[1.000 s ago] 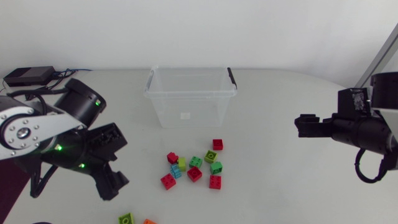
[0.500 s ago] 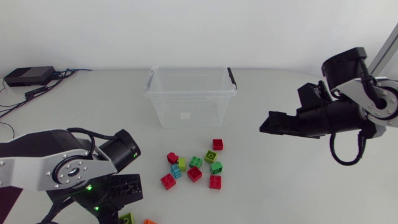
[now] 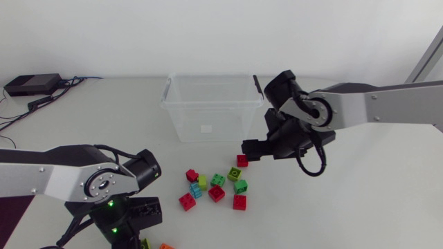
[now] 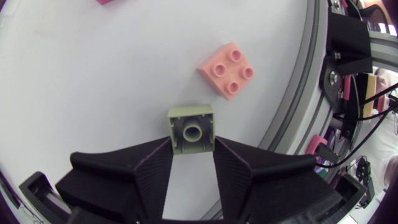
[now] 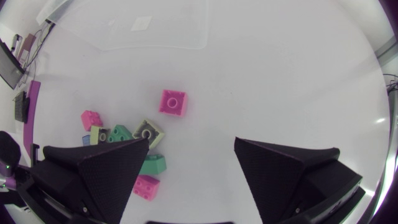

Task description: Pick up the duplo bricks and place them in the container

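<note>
Left gripper [image 4: 191,149] stands closed to the brick's width, low over the desk [image 3: 346,207] at its near edge, with the pale green brick [image 4: 191,129] lying hollow side up and its near end between the fingertips. Contact shows in the left wrist view; the brick appears clamped.

Judgement: the brick is hard moulded plastic, light and stiff, with smooth walls that could slip under a skewed pinch. Hold is best taken across two opposite flat side walls, squarely and low.

A salmon brick [image 4: 227,70] lies just beyond, studs up, apart from the green one. The main cluster of bricks [image 3: 216,183] lies mid-desk, in front of the clear container [image 3: 180,117], which holds no brick that can be seen.

Right gripper [image 5: 191,142] is wide apart and holds nothing, poised above the cluster's far side, a red brick [image 5: 173,102] just ahead of it.
</note>
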`<state>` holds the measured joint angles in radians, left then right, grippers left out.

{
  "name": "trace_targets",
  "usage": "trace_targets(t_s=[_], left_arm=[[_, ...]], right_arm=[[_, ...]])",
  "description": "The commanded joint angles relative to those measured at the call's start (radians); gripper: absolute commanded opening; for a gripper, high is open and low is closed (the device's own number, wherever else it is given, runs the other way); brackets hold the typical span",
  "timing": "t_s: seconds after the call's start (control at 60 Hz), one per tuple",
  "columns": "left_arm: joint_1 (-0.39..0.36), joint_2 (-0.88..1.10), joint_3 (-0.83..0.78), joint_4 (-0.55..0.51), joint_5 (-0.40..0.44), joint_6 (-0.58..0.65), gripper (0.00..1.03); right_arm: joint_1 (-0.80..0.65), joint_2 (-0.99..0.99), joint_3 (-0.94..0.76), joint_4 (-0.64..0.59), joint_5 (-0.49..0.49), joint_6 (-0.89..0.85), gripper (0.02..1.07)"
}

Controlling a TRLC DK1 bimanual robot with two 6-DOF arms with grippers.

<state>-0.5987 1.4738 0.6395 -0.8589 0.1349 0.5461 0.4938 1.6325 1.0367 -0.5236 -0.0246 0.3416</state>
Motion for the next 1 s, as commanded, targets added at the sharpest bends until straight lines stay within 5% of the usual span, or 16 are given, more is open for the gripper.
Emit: trace_targets(t_s=[0.0,0.333,0.567,0.733,0.933,0.983], left_arm=[[0.013,0.025,-0.001,0.003,0.031,-0.006,0.19],[0.148,-0.188,0.138,-0.091,0.078,0.035,0.19],[0.244,-0.265,0.289,-0.069,0.169,0.018,0.19],[0.264,-0.285,0.341,0.018,0.193,-0.028,0.19],[0.303,-0.302,0.373,0.228,0.193,-0.147,0.19],[0.312,-0.290,0.385,0.274,0.203,-0.169,0.20]], right_arm=[[0.019,0.069,0.052,0.000,0.017,0.034,0.96],[0.094,0.267,0.166,0.039,0.083,0.059,0.96],[0.094,0.323,0.200,0.053,0.107,0.059,0.85],[0.100,0.349,0.195,0.105,0.126,0.059,0.56],[0.101,0.368,0.195,0.122,0.138,0.057,0.42],[0.101,0.366,0.186,0.139,0.147,0.056,0.31]])
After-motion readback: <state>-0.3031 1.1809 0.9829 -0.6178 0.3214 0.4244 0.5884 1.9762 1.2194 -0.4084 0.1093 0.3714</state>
